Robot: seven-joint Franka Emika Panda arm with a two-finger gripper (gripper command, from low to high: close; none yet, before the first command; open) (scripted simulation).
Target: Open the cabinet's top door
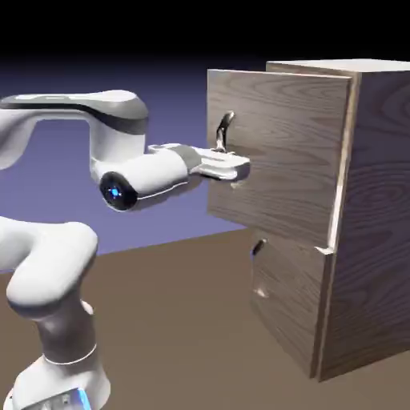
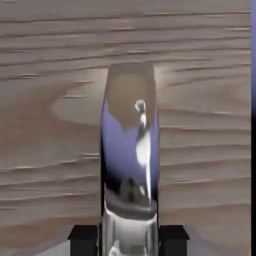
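The cabinet of grey-brown wood stands at the exterior view's right. Its top door is swung open, out from the lower panel. My gripper reaches level from the left and is shut on the lower end of the top door's curved metal handle. In the hand view the shiny handle runs up the middle, large, between my two dark fingertips at the bottom edge. My gripper closes on it there, and the door's wood grain fills the background.
Below the top door is the shorter lower panel with its own small handle. The brown table stretches between my arm's base and the cabinet.
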